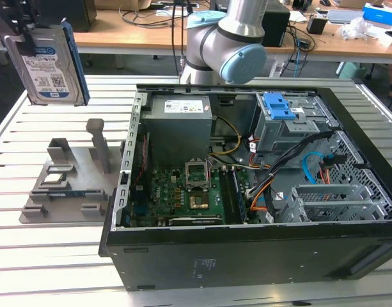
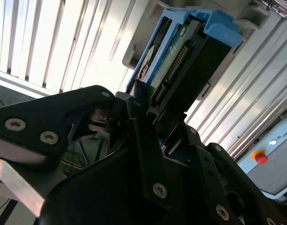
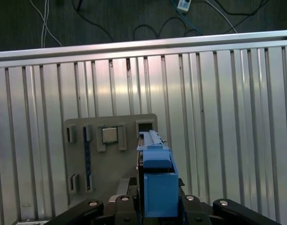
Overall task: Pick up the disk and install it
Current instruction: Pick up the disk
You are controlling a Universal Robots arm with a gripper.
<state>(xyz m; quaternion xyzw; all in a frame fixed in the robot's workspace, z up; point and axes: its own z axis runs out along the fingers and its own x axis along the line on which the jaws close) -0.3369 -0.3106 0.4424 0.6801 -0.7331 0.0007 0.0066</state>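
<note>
One slatted metal desk carries everything. An open computer case lies on its side towards the exterior view's right, and a grey fixture plate sits just beside it on the exterior view's left. Beyond them, at the far side, stands the arm, with a wooden desk strewn with cables behind it.

The disk hangs upright in the air above the fixture plate, well apart from the case. The gripper has its fingers closed on it.

From the exterior view you see the disk's white-and-blue label and its blue frame edge. The second wrist view gives the disk's connector end instead, along with a red button on a pale box past the desk. The first wrist view looks along the blue frame down to the fixture plate, where a square chip rests in a pocket, and to dark floor with loose cables past the desk's edge.
</note>
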